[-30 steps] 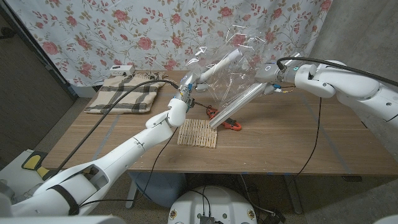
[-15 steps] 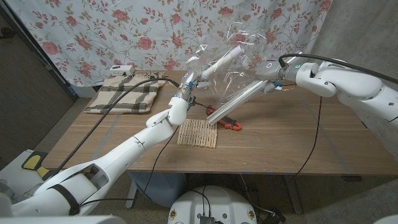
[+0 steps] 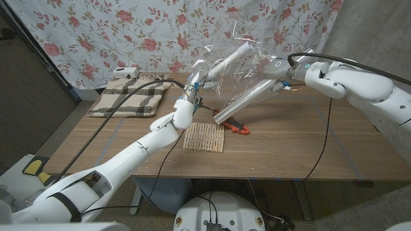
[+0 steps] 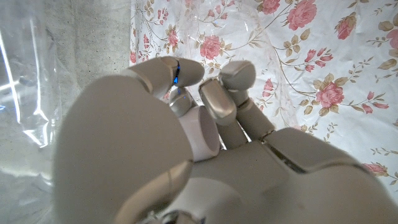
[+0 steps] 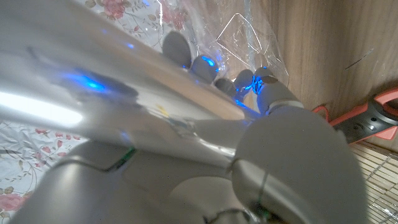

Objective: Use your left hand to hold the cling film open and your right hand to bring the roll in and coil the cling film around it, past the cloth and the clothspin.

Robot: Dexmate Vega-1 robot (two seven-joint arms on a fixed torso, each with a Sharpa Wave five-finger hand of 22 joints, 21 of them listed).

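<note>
**Mid-wind: film held up, roll angled under it**

I was in the coiling step. My left hand was raised over the table's far side, fingers curled together and gripping a white tube with the cling film, which hung as a crumpled clear sheet in the air between my two arms. My right hand gripped the upper part of the roll, fingers wrapped round it; the roll slanted down toward the table, its lower end just above the orange clothspin and near the slatted mat. The plaid cloth lay well apart, on my left side. I judged the next move called for turning the roll to draw in the slack while my left kept the sheet taut.
</note>
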